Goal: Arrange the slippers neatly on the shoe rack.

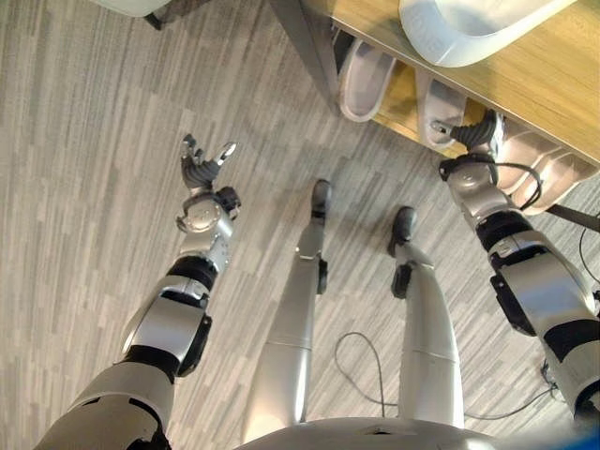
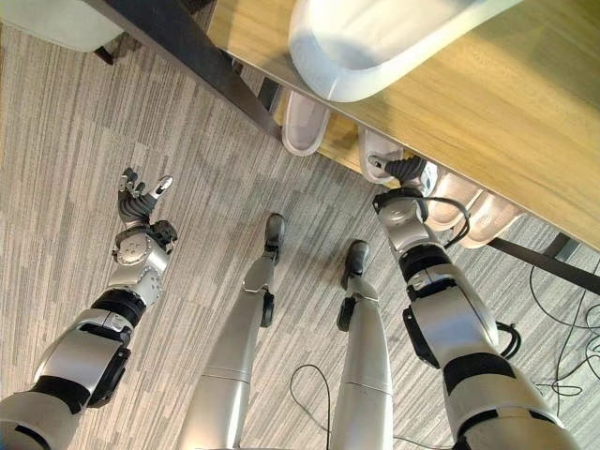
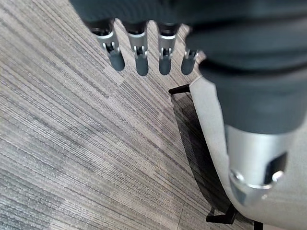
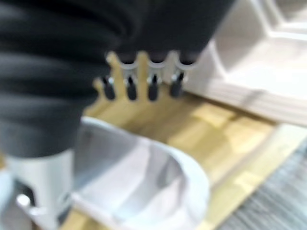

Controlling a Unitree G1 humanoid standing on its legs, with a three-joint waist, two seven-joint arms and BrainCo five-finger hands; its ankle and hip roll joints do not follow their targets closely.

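A wooden shoe rack (image 1: 553,84) with a dark frame stands at the upper right. One white slipper (image 1: 469,28) lies on its top shelf. On the lower shelf are a pale slipper (image 1: 364,80), a second white slipper (image 1: 433,114) and beige slippers (image 1: 544,167) further right. My right hand (image 1: 476,133) reaches in just over the second white slipper (image 4: 144,187), fingers straight over the bare shelf beside it and the thumb beside its edge, nothing gripped. My left hand (image 1: 202,171) hangs open over the bare floor, far left of the rack.
Grey striped carpet floor (image 1: 94,187) covers the area in front of the rack. A pale seat on dark legs (image 3: 211,124) stands beyond my left hand, its edge at the upper left corner (image 1: 131,6). The rack's dark post (image 1: 309,47) slants down beside the slippers.
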